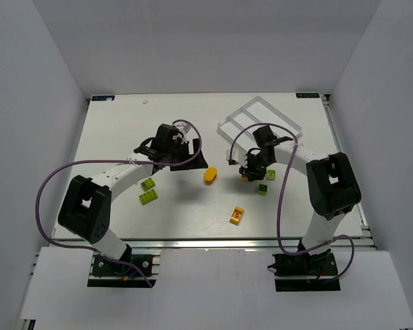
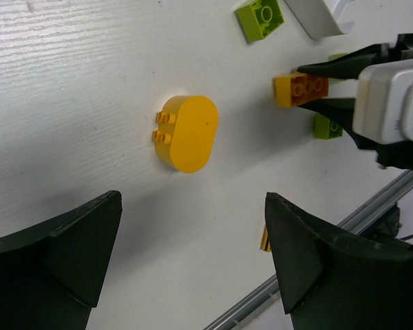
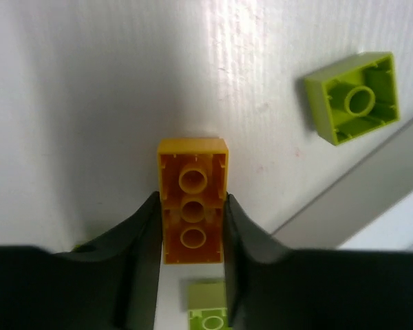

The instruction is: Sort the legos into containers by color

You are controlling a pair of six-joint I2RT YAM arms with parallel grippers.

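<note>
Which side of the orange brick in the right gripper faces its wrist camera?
Its hollow underside: the orange brick shows three tubes, no studs.

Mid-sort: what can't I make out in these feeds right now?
1) Orange brick in the right gripper: lifted or resting, no view settles it.
2) Tray: top view, the right arm covers its near edge; anything there is hidden.
3) Yellow brick: left wrist view, mostly behind a finger of the left gripper.
4) Green brick below the held one: right wrist view, cut by the bottom edge.
</note>
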